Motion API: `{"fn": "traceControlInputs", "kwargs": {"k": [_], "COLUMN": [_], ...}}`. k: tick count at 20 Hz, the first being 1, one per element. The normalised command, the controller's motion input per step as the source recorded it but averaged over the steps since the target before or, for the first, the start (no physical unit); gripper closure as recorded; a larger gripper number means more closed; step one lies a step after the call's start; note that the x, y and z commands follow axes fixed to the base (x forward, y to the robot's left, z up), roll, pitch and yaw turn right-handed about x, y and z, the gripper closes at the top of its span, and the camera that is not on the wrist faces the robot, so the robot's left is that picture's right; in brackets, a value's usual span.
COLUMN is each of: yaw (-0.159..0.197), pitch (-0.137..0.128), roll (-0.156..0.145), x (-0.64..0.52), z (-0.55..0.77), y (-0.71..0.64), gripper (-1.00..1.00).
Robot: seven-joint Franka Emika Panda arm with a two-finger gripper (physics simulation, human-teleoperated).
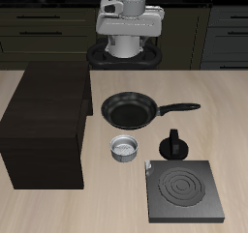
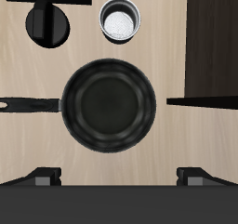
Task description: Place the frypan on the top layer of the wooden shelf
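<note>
Black frypan (image 2: 107, 102) centred under released jaws in wrist view; wooden shelf (image 1: 46, 126) in both views.

Object count on the table

One frypan (image 1: 129, 110), one wooden shelf (image 1: 48, 121), one small grey pot (image 1: 126, 149), one stove plate (image 1: 182, 192), one black knob (image 1: 173, 144); five things.

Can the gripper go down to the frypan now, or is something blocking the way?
Probably yes. The frypan lies directly under the gripper with nothing over it. The small pot and wooden shelf stand apart from the pan.
</note>
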Motion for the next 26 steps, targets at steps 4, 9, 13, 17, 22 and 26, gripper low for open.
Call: {"fn": "traceControlInputs", "kwargs": {"k": [4,9,13,17,22,26], "yaw": [0.011,-0.013,-0.005,0.024,-0.008,0.016], "pitch": [0.016,0.028,0.016,-0.025,0.011,-0.003], "roll": [0.028,0.004,0.025,0.004,0.006,0.011], "x": [-0.02,0.03,-0.04,-0.04,0.04,0.01], "z": [-0.25,-0.44,-0.26,-0.23,-0.24,-0.24], "y": [0.29,0.13,0.08,0.08,0.08,0.07], "gripper": [-1.00,-1.00,-1.00,-1.00,-1.00,-1.00]}}
